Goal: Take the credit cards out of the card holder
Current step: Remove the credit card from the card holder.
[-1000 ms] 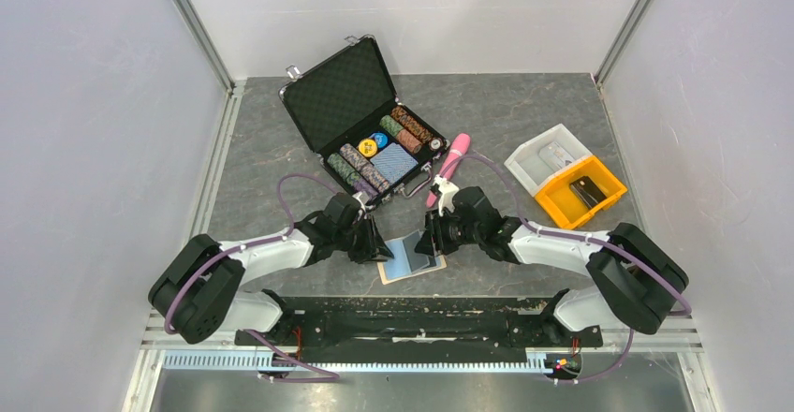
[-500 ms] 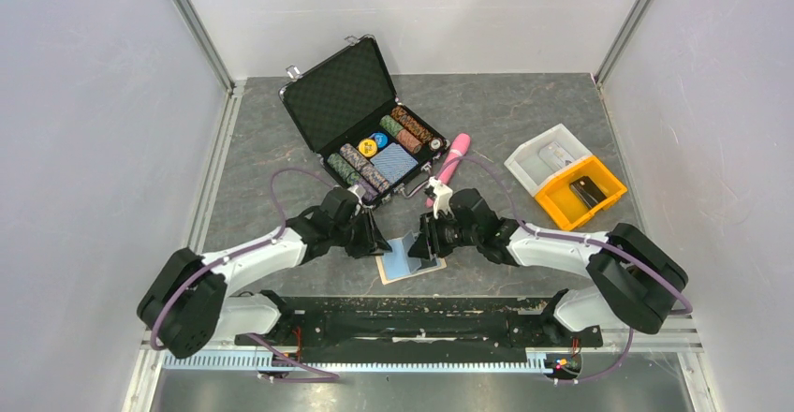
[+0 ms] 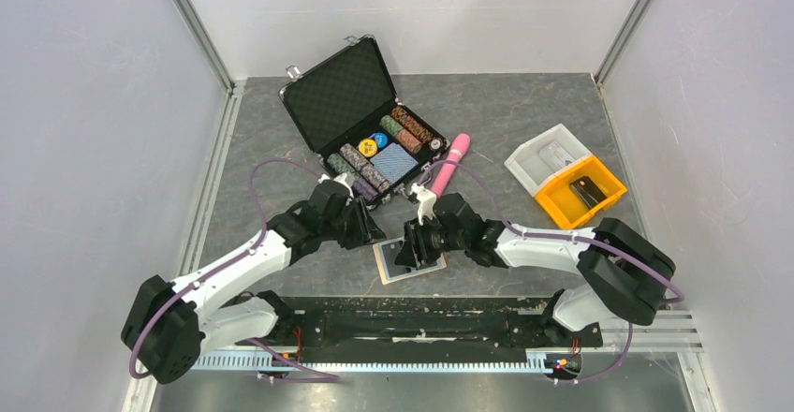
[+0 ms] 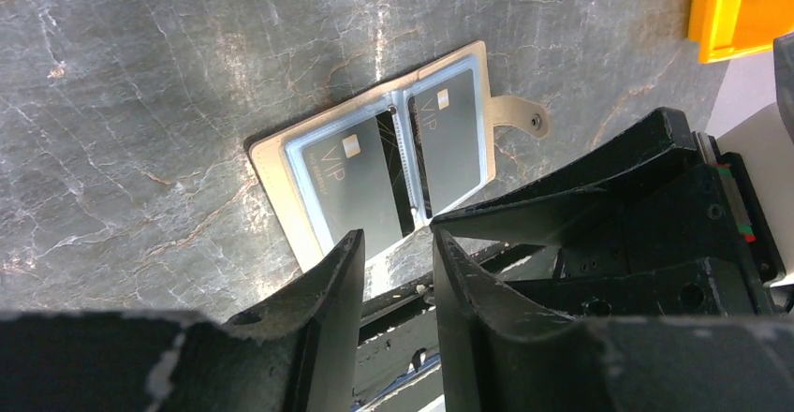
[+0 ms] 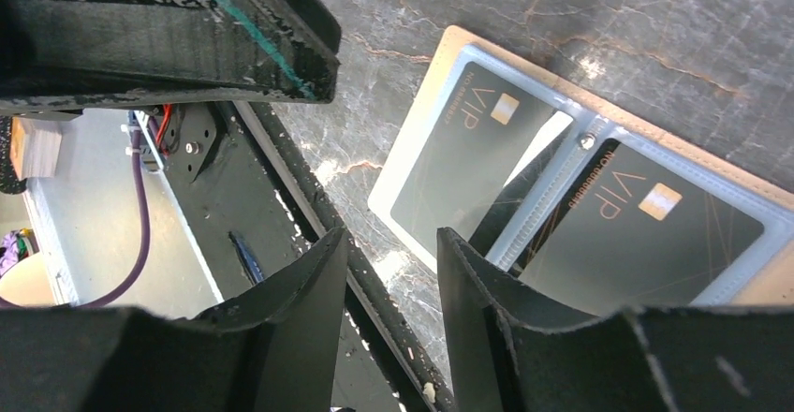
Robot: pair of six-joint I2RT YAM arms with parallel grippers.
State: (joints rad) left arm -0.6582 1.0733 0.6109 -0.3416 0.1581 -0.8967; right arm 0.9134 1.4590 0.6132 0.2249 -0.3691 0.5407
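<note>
Left wrist view: card holder lies open flat on the worktop.
Left gripper and right gripper hover slightly parted, grasping nothing. Both wrist views show two dark VIP credit cards in clear sleeves; the top view shows them partly hidden under the right gripper. The holder's near corner is just beside the worktop's front rail, with open worktop along its other edges.

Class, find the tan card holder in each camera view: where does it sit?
Top external: card holder low centre, partly hidden by the right fingers.
Left wrist: card holder centre, open.
Right wrist: card holder upper right, open.
Shared landmark: black base rail beside it.
</note>
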